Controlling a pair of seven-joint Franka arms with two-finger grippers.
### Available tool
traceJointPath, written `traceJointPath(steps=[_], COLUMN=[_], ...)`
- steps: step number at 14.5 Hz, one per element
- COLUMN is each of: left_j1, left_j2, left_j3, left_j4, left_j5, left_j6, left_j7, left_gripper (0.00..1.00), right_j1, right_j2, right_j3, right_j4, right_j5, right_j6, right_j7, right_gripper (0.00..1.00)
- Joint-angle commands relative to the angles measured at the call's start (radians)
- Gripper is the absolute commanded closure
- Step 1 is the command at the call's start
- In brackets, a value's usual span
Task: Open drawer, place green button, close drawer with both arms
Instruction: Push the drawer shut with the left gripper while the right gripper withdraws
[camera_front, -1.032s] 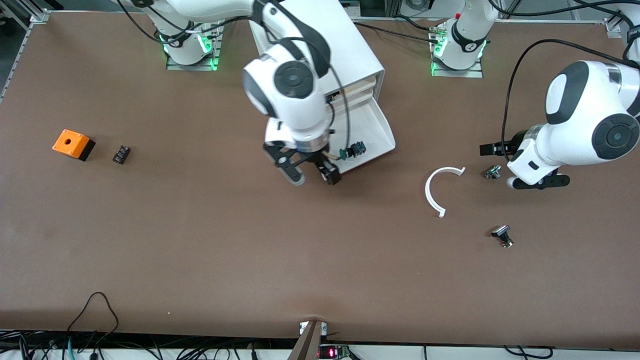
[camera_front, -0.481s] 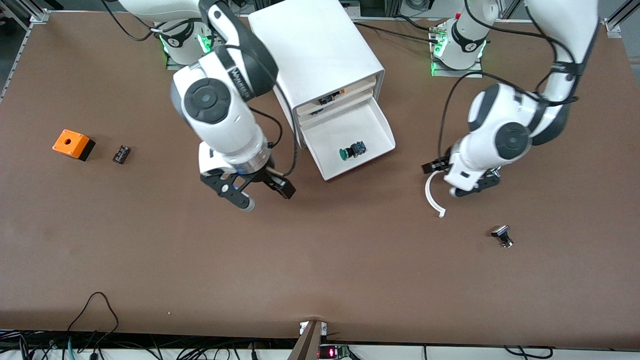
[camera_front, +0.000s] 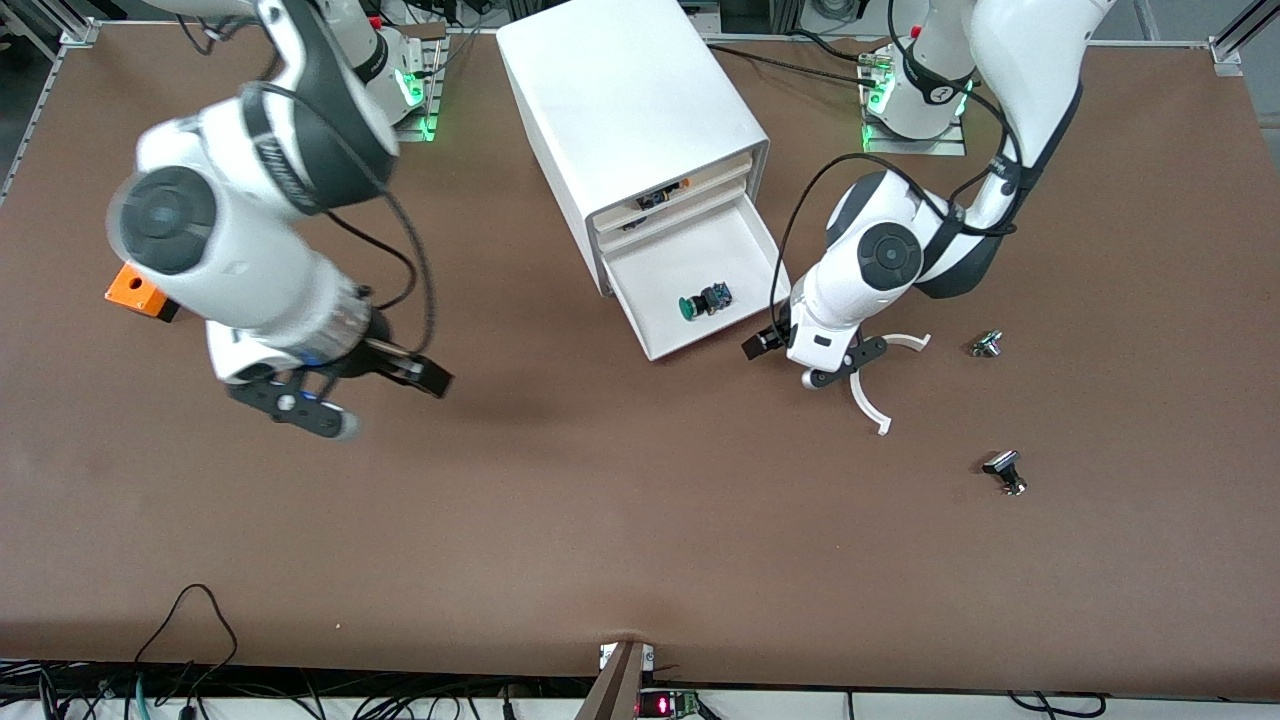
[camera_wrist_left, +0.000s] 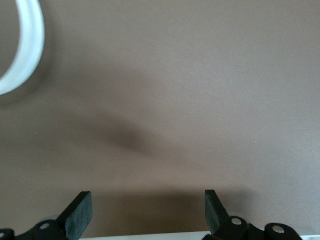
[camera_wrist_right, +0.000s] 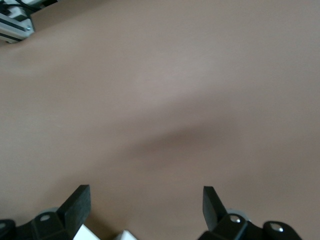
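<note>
The white cabinet (camera_front: 630, 100) has its bottom drawer (camera_front: 655, 275) pulled open. The green-capped button (camera_front: 703, 300) lies in that drawer. My right gripper (camera_front: 392, 404) is open and empty over bare table, between the cabinet and the right arm's end; in the right wrist view (camera_wrist_right: 145, 207) brown table and, at the bottom edge, some white corners show between its fingers. My left gripper (camera_front: 800, 365) is open and empty, low over the table beside the drawer's front corner toward the left arm's end. In the left wrist view (camera_wrist_left: 146, 212) its fingers are spread wide over bare table.
A white arc piece (camera_front: 870, 395) lies partly under the left gripper and shows in the left wrist view (camera_wrist_left: 27, 55). Two silvery black-capped parts (camera_front: 987, 344) (camera_front: 1005, 472) lie toward the left arm's end. An orange box (camera_front: 130, 288) is partly hidden by the right arm.
The right arm swung away from the open drawer toward its own end of the table. The left arm moved in to the drawer's front corner. The button stayed in the drawer.
</note>
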Motion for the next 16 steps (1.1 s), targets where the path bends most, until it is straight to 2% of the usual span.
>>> traceJointPath(steps=[1, 3, 6, 11, 13, 16], left_j1=[-0.03, -0.056, -0.074, -0.074, -0.074, -0.074], left_j2=[0.062, 0.095, 0.101, 0.098, 0.101, 0.118], left_j3=[-0.003, -0.004, -0.007, -0.151, -0.178, -0.216], left_j4=[0.013, 0.013, 0.013, -0.002, -0.004, -0.005], left_j5=[0.036, 0.036, 0.047, 0.039, 0.038, 0.02], left_j6=[0.069, 0.124, 0.127, 0.009, -0.058, -0.077], left_j7=[-0.057, -0.113, -0.156, -0.257, -0.268, -0.271], left_gripper=[0.01, 0.01, 0.01, 0.01, 0.01, 0.01], right_j1=[-0.094, -0.141, -0.201, -0.249, -0.269, -0.281], right_j2=[-0.126, -0.163, -0.232, -0.334, -0.367, -0.415], right_j3=[0.029, 0.031, 0.028, -0.008, -0.012, -0.012], right_j4=[-0.175, -0.213, -0.278, -0.347, -0.372, -0.416], right_j5=[0.004, 0.001, -0.003, -0.022, -0.022, -0.022], right_j6=[0.015, 0.009, 0.009, 0.009, 0.006, 0.0], right_j7=[-0.133, -0.219, -0.359, -0.486, -0.538, -0.543], right_gripper=[0.01, 0.01, 0.01, 0.01, 0.01, 0.01])
